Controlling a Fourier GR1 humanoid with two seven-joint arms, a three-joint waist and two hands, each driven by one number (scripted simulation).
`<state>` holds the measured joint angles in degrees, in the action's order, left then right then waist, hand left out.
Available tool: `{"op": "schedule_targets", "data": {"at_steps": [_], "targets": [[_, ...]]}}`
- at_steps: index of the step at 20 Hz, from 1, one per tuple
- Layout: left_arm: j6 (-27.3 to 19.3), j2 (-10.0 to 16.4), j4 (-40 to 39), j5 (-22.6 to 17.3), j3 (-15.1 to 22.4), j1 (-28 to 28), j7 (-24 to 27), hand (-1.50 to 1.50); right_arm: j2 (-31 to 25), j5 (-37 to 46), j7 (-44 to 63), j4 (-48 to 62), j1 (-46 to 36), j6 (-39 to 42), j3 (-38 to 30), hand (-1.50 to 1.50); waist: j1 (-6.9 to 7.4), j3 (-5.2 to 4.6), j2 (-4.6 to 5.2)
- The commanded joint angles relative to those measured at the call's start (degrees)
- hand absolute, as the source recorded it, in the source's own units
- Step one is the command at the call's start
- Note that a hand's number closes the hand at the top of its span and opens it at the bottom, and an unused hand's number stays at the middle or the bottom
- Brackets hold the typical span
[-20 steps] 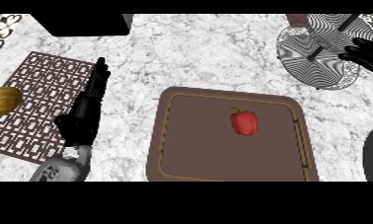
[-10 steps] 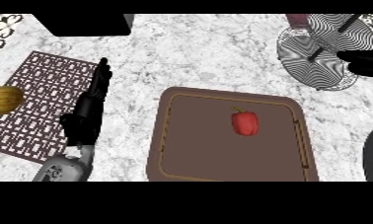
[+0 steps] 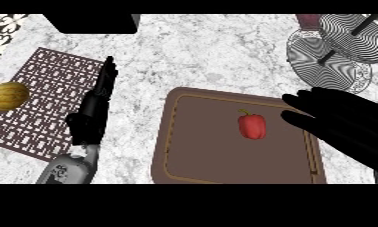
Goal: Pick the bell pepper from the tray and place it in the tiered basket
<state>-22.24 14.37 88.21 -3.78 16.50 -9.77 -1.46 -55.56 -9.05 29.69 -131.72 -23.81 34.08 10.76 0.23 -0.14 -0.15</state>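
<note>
Right hand (image 3: 341, 120) hangs spread open just beside the pepper (image 3: 252, 126) on the tray (image 3: 199, 163), so I'd slide it left, lower, then curl round before going for the basket (image 3: 325, 61).

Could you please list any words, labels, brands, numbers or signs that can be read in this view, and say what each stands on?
None: no text can be read anywhere in the head view.
The bell pepper and the tray are plain.
The tiered basket and the mat bear only patterns, with no letters or numbers.
</note>
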Motion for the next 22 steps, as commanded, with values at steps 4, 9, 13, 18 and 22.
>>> {"op": "schedule_targets", "data": {"at_steps": [4, 9, 13, 18, 22], "targets": [[3.5, 0.4, -2.1, -1.2, -4.2, -1.6, 0.9, 0.0, 6.7, 2.6, 15.8, -5.1, -6.3, 1.4, 9.8, -1.5, 0.09, 0.03, 0.09], [1.0, -3.1, -2.9, 2.3, -1.9, -1.3, 0.6, 0.0, 8.5, 0.4, 23.2, -3.7, -8.4, 5.6, 12.8, -1.5, -0.21, 0.06, 0.06], [0.0, -4.3, -1.1, 4.5, 0.0, 0.1, 0.3, 0.0, 10.7, 4.4, 28.8, -5.2, -7.6, 3.9, 19.1, -1.5, -0.26, 0.05, -0.03], [2.1, -1.6, 4.4, 3.3, -2.6, 0.8, -4.4, 0.0, 8.8, 11.0, 20.7, -1.6, -4.2, 7.1, 16.0, -1.5, 0.06, 0.17, 0.03], [3.2, -3.8, -0.9, 2.8, -3.8, -1.5, -2.1, 0.0, 11.8, 17.3, 21.6, -2.2, -4.2, 8.1, 19.2, -1.5, -0.24, 0.13, 0.1]]}}
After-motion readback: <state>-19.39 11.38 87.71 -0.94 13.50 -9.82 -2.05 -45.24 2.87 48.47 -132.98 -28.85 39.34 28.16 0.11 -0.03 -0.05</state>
